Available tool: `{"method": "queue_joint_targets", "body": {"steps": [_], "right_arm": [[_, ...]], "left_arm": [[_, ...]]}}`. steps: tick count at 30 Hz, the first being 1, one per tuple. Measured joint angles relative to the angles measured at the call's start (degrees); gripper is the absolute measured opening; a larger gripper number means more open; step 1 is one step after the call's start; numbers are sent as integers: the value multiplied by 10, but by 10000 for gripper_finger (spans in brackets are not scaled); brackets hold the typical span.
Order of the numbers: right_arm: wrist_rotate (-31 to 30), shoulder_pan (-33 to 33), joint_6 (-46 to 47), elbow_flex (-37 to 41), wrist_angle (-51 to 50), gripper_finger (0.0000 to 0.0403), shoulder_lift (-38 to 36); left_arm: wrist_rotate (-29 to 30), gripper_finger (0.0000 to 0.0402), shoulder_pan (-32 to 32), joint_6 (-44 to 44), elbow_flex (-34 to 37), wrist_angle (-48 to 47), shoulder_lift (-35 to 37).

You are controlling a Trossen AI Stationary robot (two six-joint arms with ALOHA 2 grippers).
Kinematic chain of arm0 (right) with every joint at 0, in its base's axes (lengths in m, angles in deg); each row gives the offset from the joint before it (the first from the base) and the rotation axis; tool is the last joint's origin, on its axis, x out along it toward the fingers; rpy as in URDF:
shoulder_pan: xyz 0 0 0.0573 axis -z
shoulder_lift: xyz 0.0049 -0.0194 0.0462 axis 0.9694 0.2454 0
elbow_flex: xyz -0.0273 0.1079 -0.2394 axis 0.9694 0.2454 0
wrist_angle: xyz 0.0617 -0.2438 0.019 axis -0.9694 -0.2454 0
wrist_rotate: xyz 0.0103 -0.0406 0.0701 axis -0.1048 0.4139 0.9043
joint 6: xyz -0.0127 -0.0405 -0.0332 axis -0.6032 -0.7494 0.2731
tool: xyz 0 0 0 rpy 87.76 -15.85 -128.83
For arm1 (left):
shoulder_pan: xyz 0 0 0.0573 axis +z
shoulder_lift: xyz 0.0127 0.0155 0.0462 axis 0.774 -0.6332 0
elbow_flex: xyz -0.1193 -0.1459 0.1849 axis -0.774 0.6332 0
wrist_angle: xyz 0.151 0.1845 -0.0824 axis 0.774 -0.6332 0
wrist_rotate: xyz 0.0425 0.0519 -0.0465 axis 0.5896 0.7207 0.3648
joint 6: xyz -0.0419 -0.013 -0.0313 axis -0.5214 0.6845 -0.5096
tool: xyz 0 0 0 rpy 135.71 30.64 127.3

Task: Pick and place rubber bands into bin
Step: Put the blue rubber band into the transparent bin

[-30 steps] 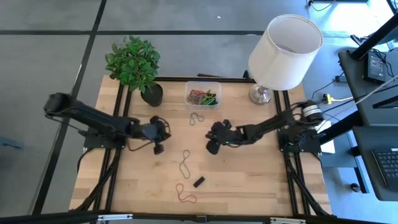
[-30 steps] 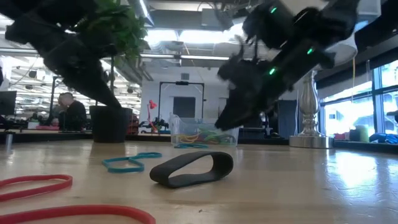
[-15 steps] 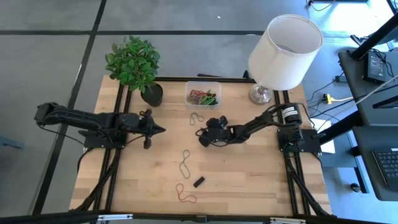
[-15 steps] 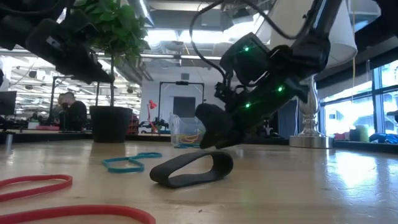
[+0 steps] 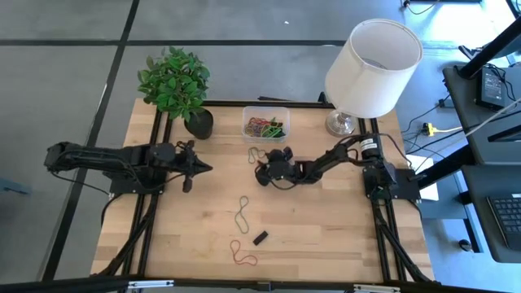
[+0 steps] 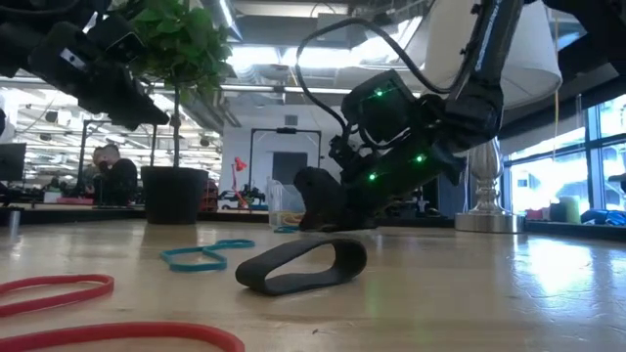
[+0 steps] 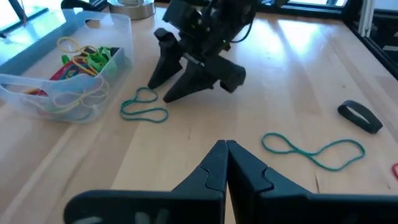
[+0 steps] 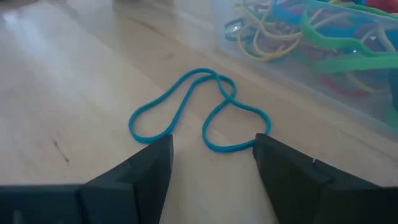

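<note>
The clear bin [image 5: 265, 124] sits at the far edge of the tabletop [image 5: 326, 236], between the potted plant [image 5: 176, 84] and the lamp [image 5: 368, 69], and it's holding a tangle of rubber bands [image 7: 79, 62] — yellow, green, red, some pale ones showing through the near wall. No label or writing readable on it.

Just in front of the bin lies a teal band [image 8: 198, 111], twisted into a figure-eight, flat on the wood. And there's the right gripper [image 5: 261, 171], down low right beside that band, fingers [image 8: 292, 177] spread wide with the loop lying just beyond the tips — not touching it, nothing in its grasp.

Further toward the near edge, a second teal band [image 5: 242, 212] stretches out mid-tabletop, then a black band [image 6: 301, 265] standing up on its edge, then a red band [image 5: 242, 254] closest to the near edge.

Over on the left side, the left gripper [image 5: 207, 168] hangs above the wood, fingers [image 7: 214, 171] pressed together, holding nothing, pointing toward the middle.

A person [image 6: 115, 176] sits far back in the room.
</note>
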Motion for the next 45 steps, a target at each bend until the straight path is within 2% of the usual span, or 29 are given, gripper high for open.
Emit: {"method": "queue_joint_targets", "body": {"steps": [5, 13, 15, 20, 23, 26, 33, 36, 40, 45], "right_arm": [[0, 6, -23, 1, 0, 191, 0], [-4, 8, -22, 3, -3, 39, 1], [-4, 8, -21, 3, -2, 12, 1], [4, -2, -8, 4, 15, 18, -9], [31, -14, -12, 6, -3, 8, -39], [41, -35, -47, 6, 5, 5, -84], [8, -52, -142, -1, 7, 3, -195], [4, -47, -188, -24, -3, 2, -230], [1, -23, -287, -93, -32, 2, -239], [2, 27, -339, -192, -168, 1, -222]], "left_arm": [[-1, 2, 0, -4, 0, -6, 8], [-1, 2, 0, -18, 0, -5, 10], [-1, 2, 0, -19, 0, -5, 9], [-1, 2, 0, -19, 0, -1, 9], [0, 2, 0, -4, 0, -1, 9], [0, 2, 0, 11, 0, -1, 9], [1, 2, 0, 12, 0, -1, 9], [1, 2, 0, 13, 0, -1, 9], [5, 2, 0, 13, 0, -1, 9], [7, 2, 0, 13, 0, -1, 9]]}}
